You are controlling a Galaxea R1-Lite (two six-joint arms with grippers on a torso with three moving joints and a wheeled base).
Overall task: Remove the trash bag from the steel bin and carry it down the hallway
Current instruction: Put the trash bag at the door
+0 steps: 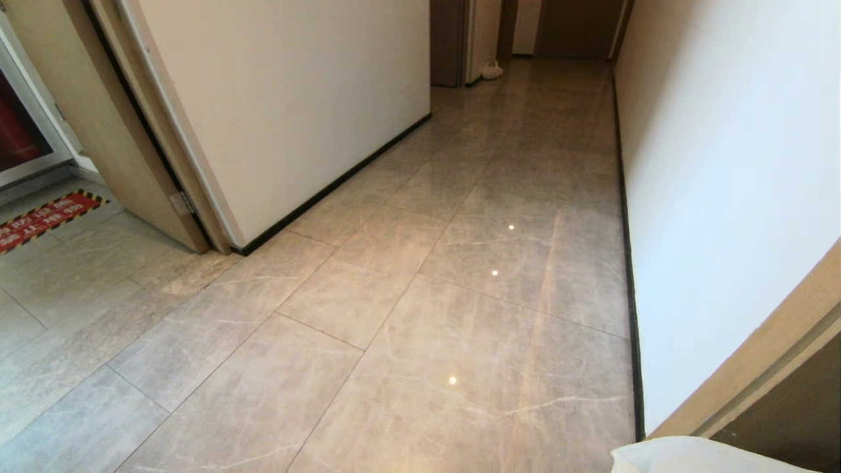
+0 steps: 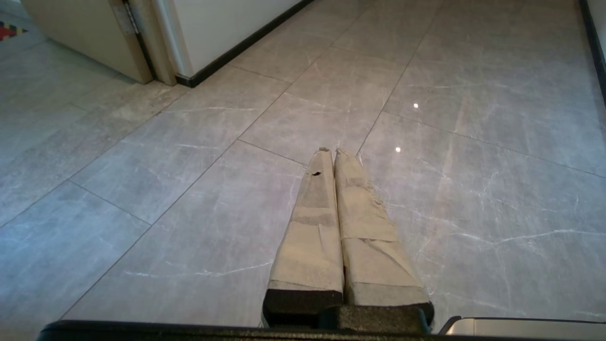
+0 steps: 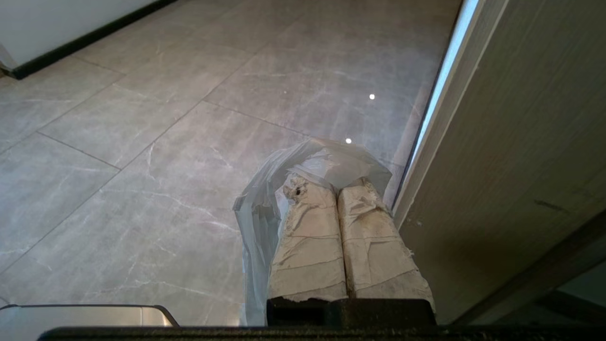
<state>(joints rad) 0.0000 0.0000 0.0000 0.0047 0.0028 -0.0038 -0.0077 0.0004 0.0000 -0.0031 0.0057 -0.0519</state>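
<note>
Glossy marbled hallway (image 1: 460, 295); crinkled trash bag (image 3: 265, 199).

Open wooden door (image 1: 112, 131) at left; red floor sticker (image 1: 43, 218) beyond (hazard-striped border).

White translucent trash bag (image 3: 265, 199) hangs above hallway (image 1: 460, 263) tiles.

Our head camera looks down the glossy beige marbled hallway floor (image 1: 407, 295); both wrist cameras sit low, facing forward, sharing its tiles and the black baseboard (image 2: 236, 47).
</note>
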